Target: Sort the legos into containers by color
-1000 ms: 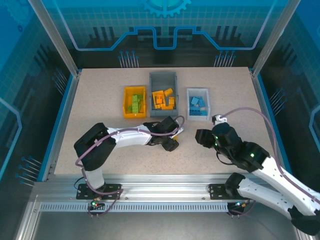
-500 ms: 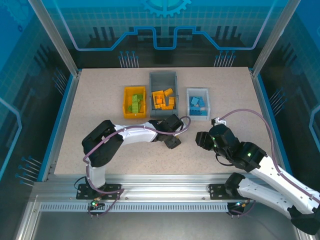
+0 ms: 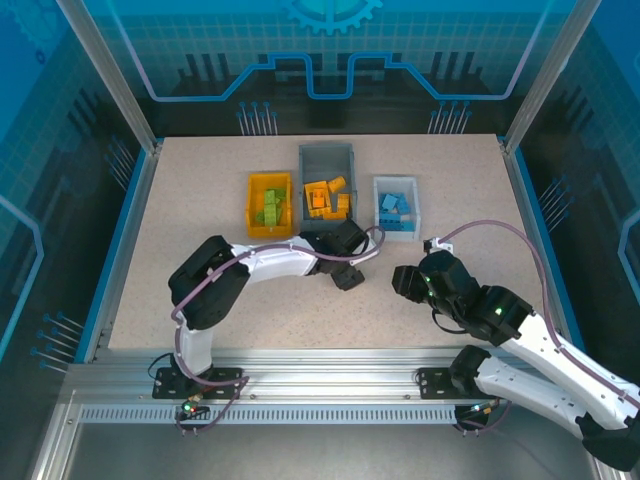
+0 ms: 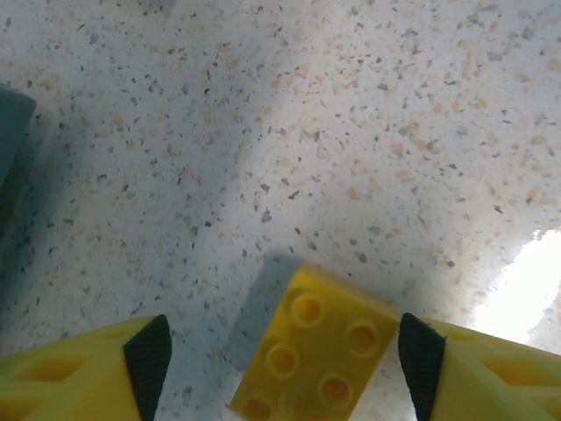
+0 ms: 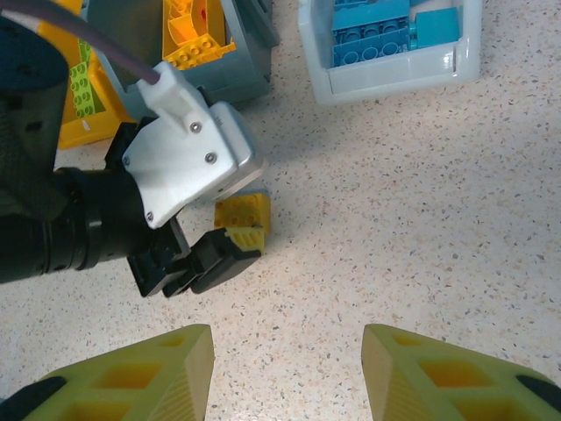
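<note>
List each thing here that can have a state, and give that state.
Left gripper: open, straddling the brick, not closed on it.
Right gripper: open, empty.
Small yellow studded plastic brick: loose, studs up on the speckled table.
Yellow-orange open-top plastic bin: upright, holding lime green bricks.
Dark grey open-top plastic bin: upright, holding orange bricks.
White translucent plastic bin: upright, holding blue bricks.
</note>
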